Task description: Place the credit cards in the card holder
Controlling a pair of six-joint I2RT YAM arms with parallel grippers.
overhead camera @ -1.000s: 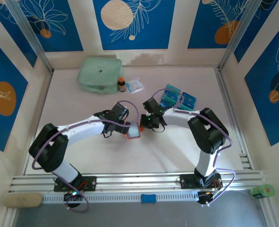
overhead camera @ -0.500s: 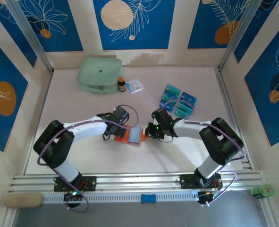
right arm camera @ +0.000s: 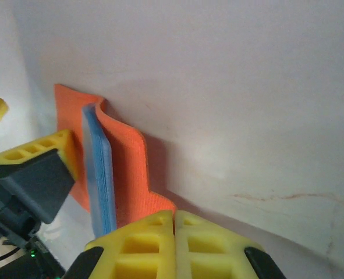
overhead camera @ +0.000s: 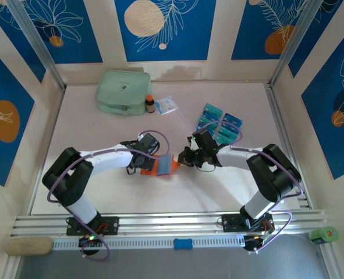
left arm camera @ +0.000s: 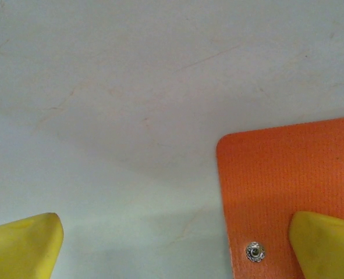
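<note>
From above, there are two arms, meeting near the middle of the table. The left gripper stands at the left edge of the one orange card holder. The right gripper comes in at its right edge. The card holder has a blue-grey stack of sleeves in it. The credit cards sit overlapped in a loose cluster beyond the right arm, well apart from the holder. At least four teal and blue ones can be counted, but the exact number cannot be told. Toward the back are one mint-green pouch, one small brown bottle just beside it, and one white-and-blue packet.

The left wrist view adds what the overhead cannot resolve. The left gripper has its two yellow fingertips spread to the picture's far corners, gripping nothing. The right-hand one rests over a corner of the card holder, next to its single snap button.

The right wrist view shows the right gripper with its two fingers pressed flat together and nothing visible between them. The card holder has one flap curled up, its corner just at those fingertips. The stack of sleeves stands on edge in the fold, with one of the left gripper's fingers just beside it.
</note>
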